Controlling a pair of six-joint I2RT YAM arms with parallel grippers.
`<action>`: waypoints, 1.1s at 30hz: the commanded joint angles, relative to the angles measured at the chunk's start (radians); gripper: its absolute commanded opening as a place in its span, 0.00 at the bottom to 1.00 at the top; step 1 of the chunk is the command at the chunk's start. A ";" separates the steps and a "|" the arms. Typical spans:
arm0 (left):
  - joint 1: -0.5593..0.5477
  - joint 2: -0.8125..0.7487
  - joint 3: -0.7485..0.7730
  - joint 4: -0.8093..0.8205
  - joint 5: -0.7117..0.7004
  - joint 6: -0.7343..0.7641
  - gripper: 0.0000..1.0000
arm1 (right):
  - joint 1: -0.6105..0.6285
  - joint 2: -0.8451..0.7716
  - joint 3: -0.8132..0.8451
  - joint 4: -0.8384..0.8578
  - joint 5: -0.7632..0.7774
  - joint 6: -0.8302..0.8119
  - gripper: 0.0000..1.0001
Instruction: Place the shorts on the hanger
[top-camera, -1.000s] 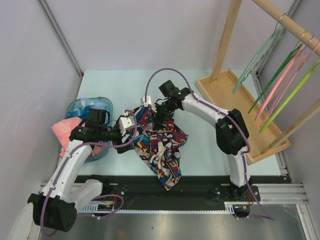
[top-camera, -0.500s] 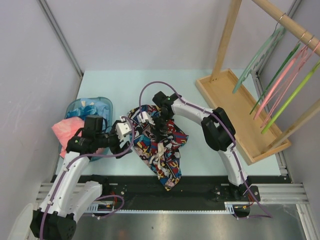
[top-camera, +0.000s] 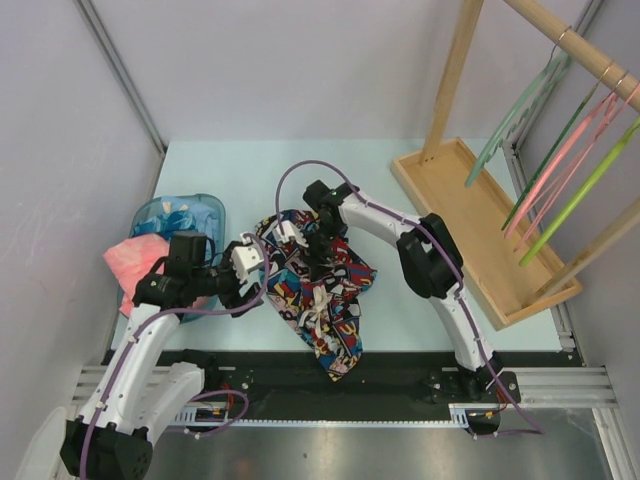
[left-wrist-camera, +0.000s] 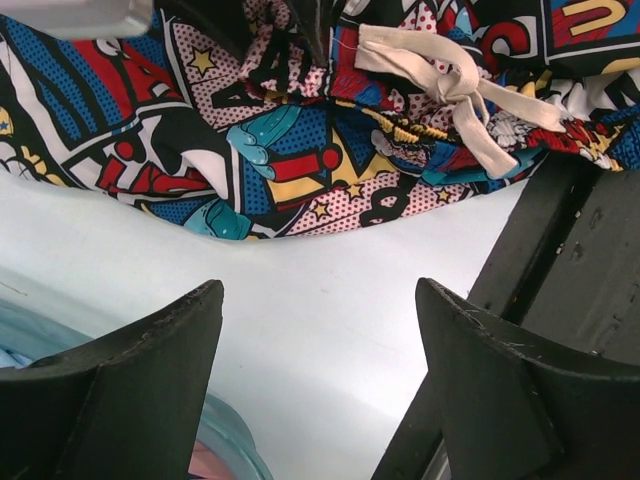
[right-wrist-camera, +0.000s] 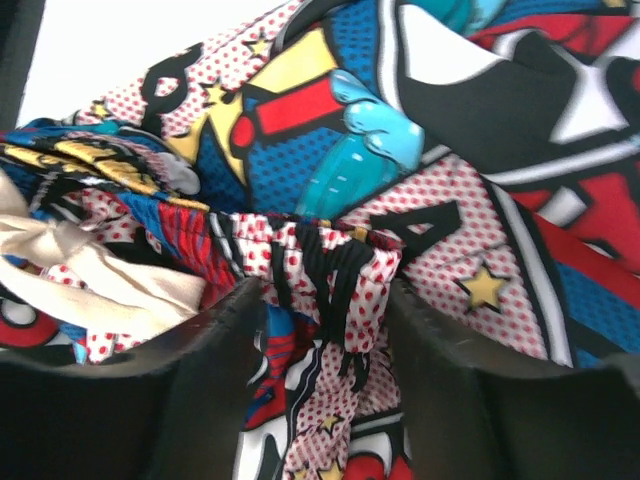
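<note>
The comic-print shorts (top-camera: 325, 300) lie crumpled on the table, their lower end over the black front strip. In the right wrist view a gathered fold of the waistband (right-wrist-camera: 335, 265) sits between my fingers. My right gripper (top-camera: 320, 260) (right-wrist-camera: 325, 295) is down on the shorts' top part and closing on that fold. My left gripper (top-camera: 257, 283) (left-wrist-camera: 320, 305) is open and empty, well above bare table just left of the shorts (left-wrist-camera: 300, 150). Their white drawstring (left-wrist-camera: 450, 85) shows there. The lime hanger (top-camera: 585, 185) hangs on the rack at far right.
A blue bin (top-camera: 205, 208) with a pink cloth (top-camera: 135, 258) stands left, close behind my left arm. A wooden rack base tray (top-camera: 480, 225) stands right, with a dark green hanger (top-camera: 550, 150) and pink hangers (top-camera: 570, 150) on its rod. A black strip (top-camera: 400, 365) runs along the front.
My right arm has come down onto the shorts, closing on the waistband fold. My left arm has drawn back a little towards the bin.
</note>
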 joint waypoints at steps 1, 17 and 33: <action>0.007 -0.013 -0.008 0.033 -0.006 -0.027 0.82 | 0.022 0.042 0.085 -0.163 -0.011 -0.071 0.50; 0.094 0.135 0.107 0.263 0.082 -0.289 0.78 | -0.226 -0.306 0.159 0.430 0.291 0.875 0.00; 0.179 0.500 0.248 0.401 0.086 -0.646 0.81 | -0.271 -0.525 -0.126 0.649 0.381 0.974 0.00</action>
